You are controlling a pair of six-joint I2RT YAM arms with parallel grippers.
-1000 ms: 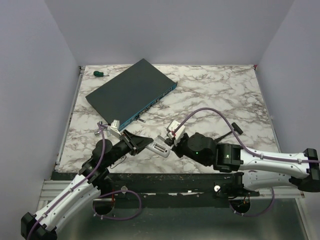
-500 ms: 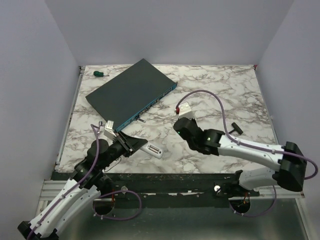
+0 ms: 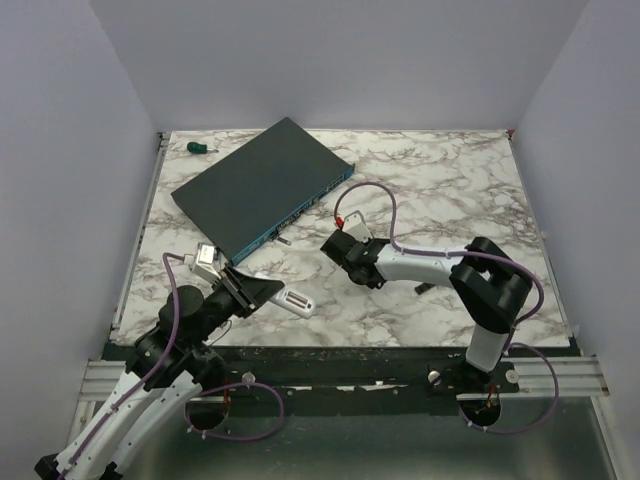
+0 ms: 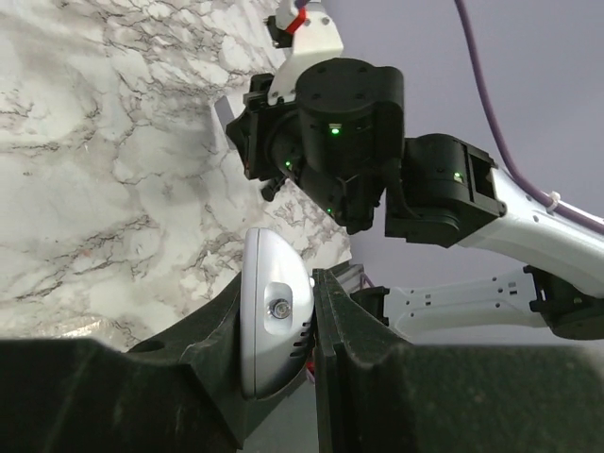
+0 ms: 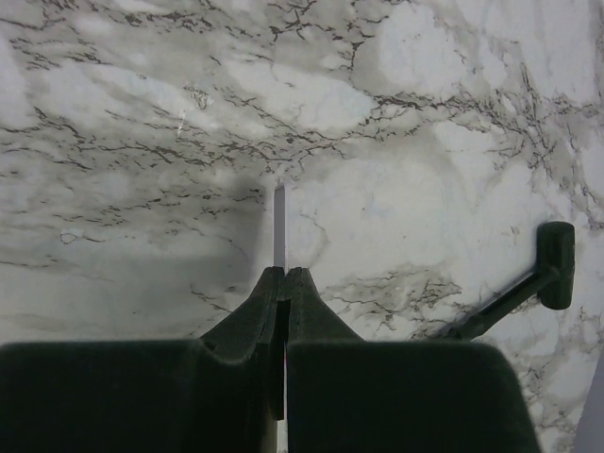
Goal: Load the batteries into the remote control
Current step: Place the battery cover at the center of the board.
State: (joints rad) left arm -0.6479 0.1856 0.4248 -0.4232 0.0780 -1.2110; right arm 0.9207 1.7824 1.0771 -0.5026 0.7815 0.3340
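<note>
1. Left pincer (image 4: 281, 283) is clamped on the small slim white plastic remote control (image 4: 276, 326), one finger on either side. That puts the handset in the lower left of the overhead view, and it looks lifted off the table.
2. The remote's long axis runs out of the jaws toward the lower right of the frame.
3. Right pincer (image 5: 285, 274) is closed on a thin pale flat sliver (image 5: 280, 212) seen edge-on. Could be the battery cover, honestly can't tell.
4. From the right pincer, near frame centre, the remote lies down-left and apart, so the left arm owns it. I can't spot any batteries, so I'd guess loading hasn't begun.
5. Surface is a white marble-pattern tabletop (image 3: 440, 180). There's a big flat dark network box (image 3: 262, 187) upper left and a green-handled screwdriver (image 3: 200, 147) in the far left corner. Plain lilac walls all round.
</note>
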